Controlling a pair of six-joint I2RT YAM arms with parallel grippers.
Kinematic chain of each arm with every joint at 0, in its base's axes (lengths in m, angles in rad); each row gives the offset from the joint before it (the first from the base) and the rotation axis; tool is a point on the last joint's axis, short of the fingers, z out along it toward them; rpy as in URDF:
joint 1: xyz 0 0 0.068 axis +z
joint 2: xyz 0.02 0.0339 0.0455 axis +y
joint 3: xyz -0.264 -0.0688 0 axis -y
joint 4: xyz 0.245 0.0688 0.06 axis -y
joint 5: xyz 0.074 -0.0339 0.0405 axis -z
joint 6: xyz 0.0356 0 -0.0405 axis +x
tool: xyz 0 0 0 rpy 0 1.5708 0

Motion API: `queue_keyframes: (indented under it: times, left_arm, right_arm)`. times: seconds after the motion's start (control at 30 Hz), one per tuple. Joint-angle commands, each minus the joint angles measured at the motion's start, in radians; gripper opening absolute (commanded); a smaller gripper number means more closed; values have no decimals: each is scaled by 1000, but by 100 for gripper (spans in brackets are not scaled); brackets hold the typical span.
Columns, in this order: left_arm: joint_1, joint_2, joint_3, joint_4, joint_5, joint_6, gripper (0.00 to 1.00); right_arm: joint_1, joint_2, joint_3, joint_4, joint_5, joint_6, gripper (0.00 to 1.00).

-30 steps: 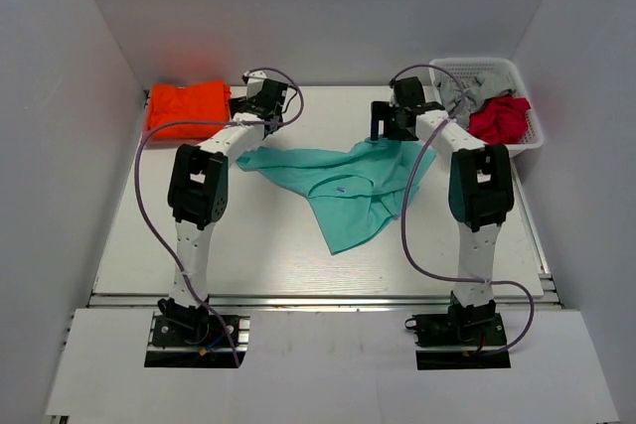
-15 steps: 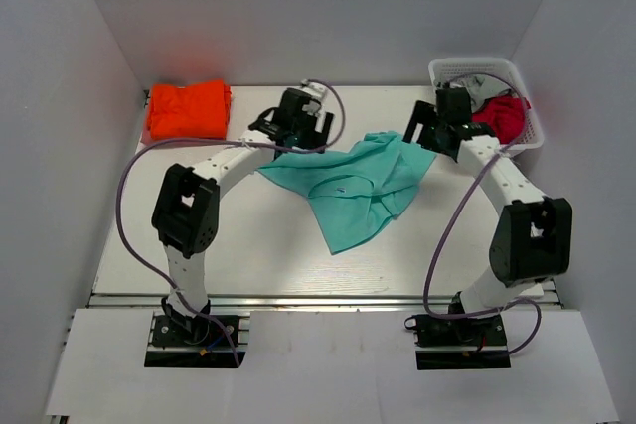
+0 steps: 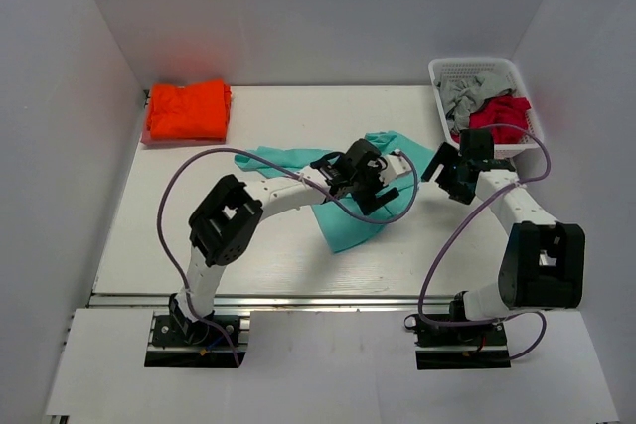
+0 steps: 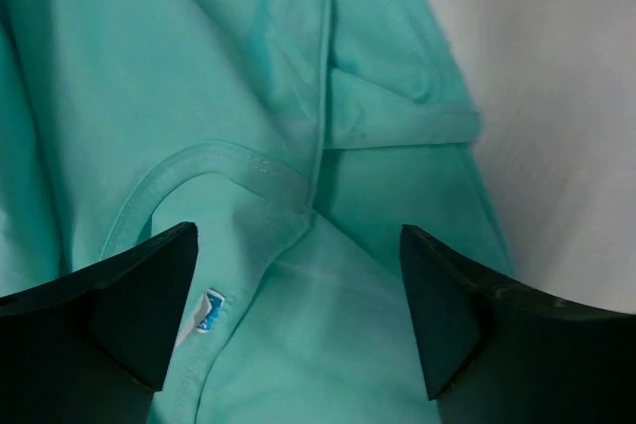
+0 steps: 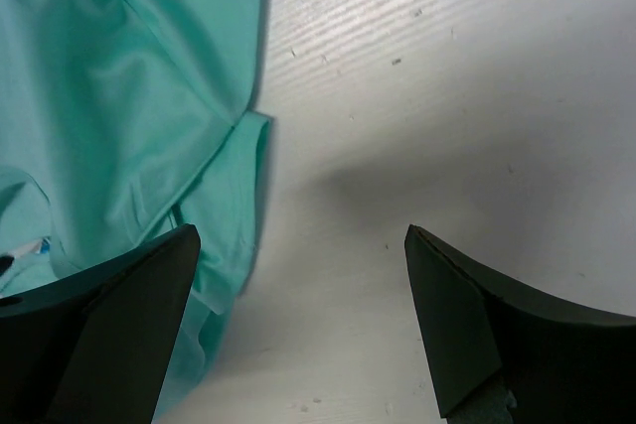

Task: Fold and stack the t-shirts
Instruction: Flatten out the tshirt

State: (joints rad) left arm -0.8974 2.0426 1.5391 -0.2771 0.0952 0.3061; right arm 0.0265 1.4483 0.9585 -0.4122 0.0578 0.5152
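A mint-teal t-shirt [image 3: 347,231] lies crumpled at the middle of the table, its collar [image 4: 214,158] and small label [image 4: 207,310] facing up. An orange t-shirt [image 3: 187,111] sits folded at the far left corner. My left gripper [image 3: 364,182] hovers over the teal shirt near its collar; in the left wrist view this gripper [image 4: 298,317] is open with only cloth below it. My right gripper [image 3: 449,173] is just right of the shirt. It [image 5: 298,330] stands open over bare table, with the shirt's edge [image 5: 235,208] beside its left finger [image 5: 109,335].
A white basket [image 3: 481,68] at the far right corner holds grey cloth [image 3: 464,96] and red cloth [image 3: 500,114]. White walls close in the table [image 3: 169,225] on three sides. The left arm's cable [image 3: 179,181] loops over the table's left half.
The left gripper swung from the far left across to the middle of the teal shirt. The right gripper came nearer, from beside the basket to the shirt's right edge. Both stayed open.
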Motion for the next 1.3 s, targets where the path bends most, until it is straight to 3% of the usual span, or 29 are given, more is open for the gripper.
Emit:
queue_keyframes:
  times: [0.0,0.13,0.33,0.6,0.63,0.73,0.77,0.8,0.83,1.03,1.07,1.27]
  left_arm:
    - [12,45,61,27,-84,57,90]
    - [12,94,95,61,-163,57,87]
    - [12,94,95,131,-111,27,79]
    - [12,103,122,180,-153,-5,75]
    - [12,103,122,180,-153,-5,69]
    - [12,128,156,171,-166,-16,37]
    - [12,128,156,188,-166,-16,17]
    - [12,128,156,199,-189,-28,6]
    - [12,128,156,208,-198,-47,0]
    - [23,31,121,297,-278,-136,0]
    - [23,21,121,297,-278,-180,0]
    - [35,-4,168,245,-371,-238,0]
  right_arm:
    - [-13,-61,-46,30,-47,0,90]
    - [-14,-103,-78,36,-47,-7,90]
    - [-14,-143,-116,42,-91,-41,90]
    - [-14,-141,-142,43,-121,-63,90]
    - [-14,-140,-142,42,-122,-60,90]
    - [-14,-135,-145,49,-131,-60,90]
    - [-14,-132,-147,56,-142,-61,90]
    - [-16,-131,-150,58,-145,-60,90]
    - [-14,-129,-150,58,-147,-61,88]
    - [-14,-74,-158,104,-154,-53,76]
    - [-13,-54,-156,139,-164,-49,70]
    - [7,67,-93,190,-191,-29,68]
